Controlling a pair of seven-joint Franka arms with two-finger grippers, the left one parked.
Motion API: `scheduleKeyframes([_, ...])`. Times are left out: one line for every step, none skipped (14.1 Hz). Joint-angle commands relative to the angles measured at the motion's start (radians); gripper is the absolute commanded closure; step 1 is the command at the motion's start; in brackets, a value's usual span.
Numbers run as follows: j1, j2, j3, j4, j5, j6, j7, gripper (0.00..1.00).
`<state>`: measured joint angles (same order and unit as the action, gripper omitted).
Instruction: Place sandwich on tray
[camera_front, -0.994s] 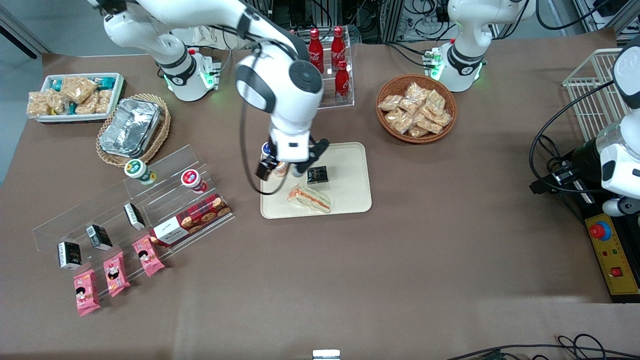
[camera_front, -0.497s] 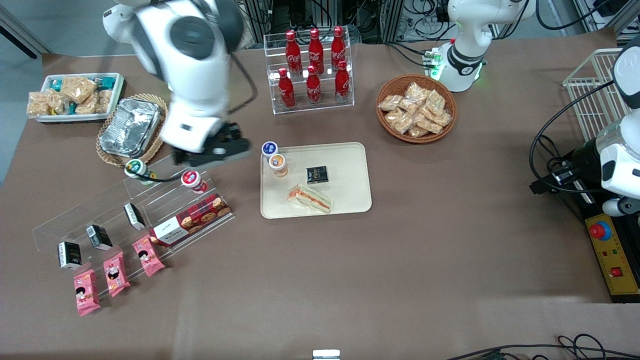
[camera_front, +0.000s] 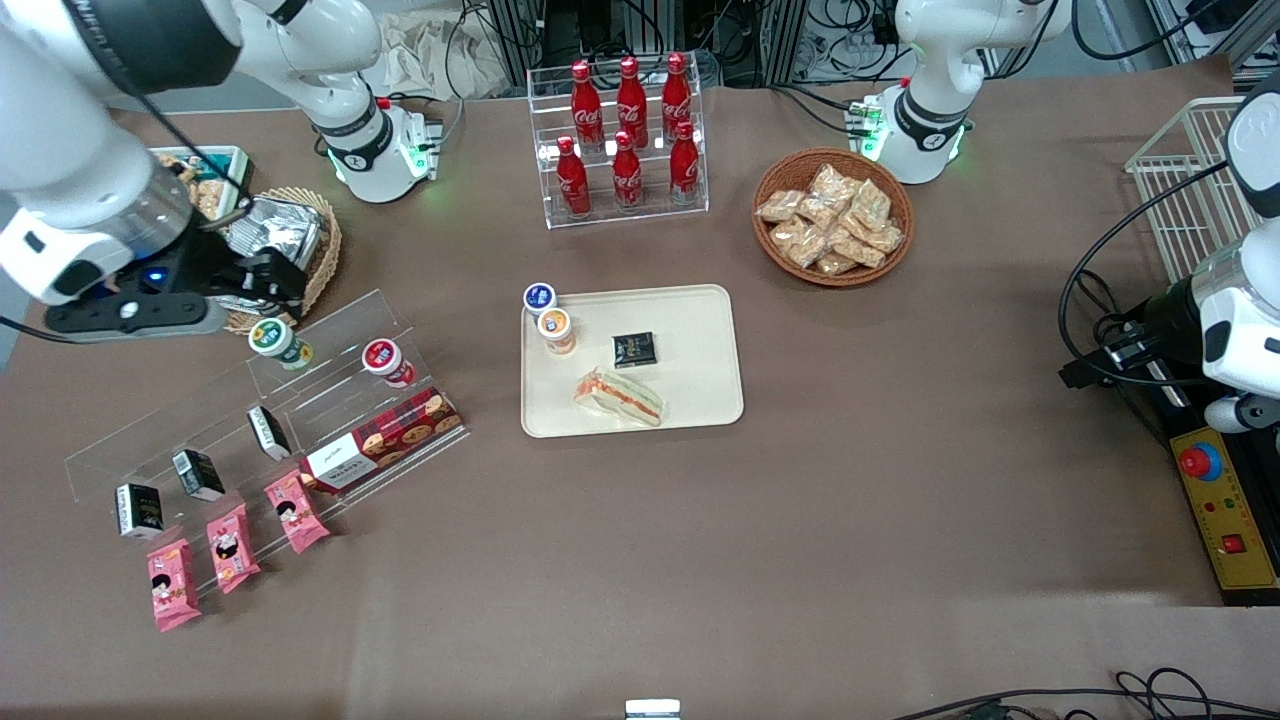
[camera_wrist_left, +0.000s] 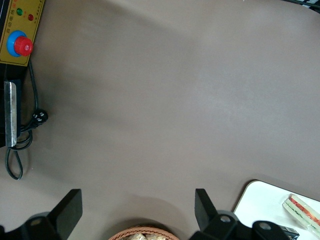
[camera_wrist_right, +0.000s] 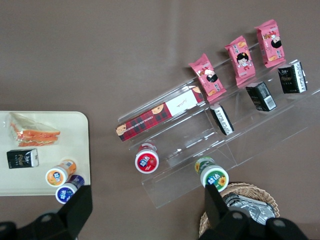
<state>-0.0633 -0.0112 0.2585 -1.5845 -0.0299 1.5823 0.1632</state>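
The sandwich (camera_front: 619, 395) lies flat on the tray (camera_front: 700, 340) at mid-frame, near the tray's camera-side edge, with nothing gripping it, so I'd call the placement done. It shares the tray with a small black box (camera_front: 634, 349) and an orange-lidded cup (camera_front: 554, 328); a blue-lidded cup (camera_front: 539, 297) sits at the tray's corner. The pincer (camera_front: 262, 283) is at left of frame, above the wicker basket with the foil container (camera_front: 268, 240), well apart from the tray. Its fingers are spread and hold nothing. This reads as still moving clear after release. The clear display stand (camera_front: 250, 400) on the table (camera_front: 800, 550) is untouched.
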Motion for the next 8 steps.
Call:
scheduleKeyframes([-0.101,-0.042,0.008,-0.034,0.065,-0.001,-0.083,0.01])
scheduleKeyframes([-0.115,-0.046,-0.008,-0.034,0.074,-0.001,-0.126,0.0])
scheduleKeyframes([-0.109,-0.05,-0.057,-0.035,0.074,-0.005,-0.146,0.01])
scheduleKeyframes([-0.09,-0.053,-0.099,-0.032,0.074,-0.022,-0.148,0.01])
scheduleKeyframes([-0.066,-0.056,-0.155,-0.029,0.073,-0.04,-0.149,0.01])
scheduleKeyframes([-0.041,-0.058,-0.206,-0.023,0.071,-0.057,-0.149,0.0])
scheduleKeyframes([-0.014,-0.059,-0.252,-0.022,0.067,-0.065,-0.149,0.0])
scheduleKeyframes([0.009,-0.061,-0.293,-0.022,0.067,-0.076,-0.149,0.01])
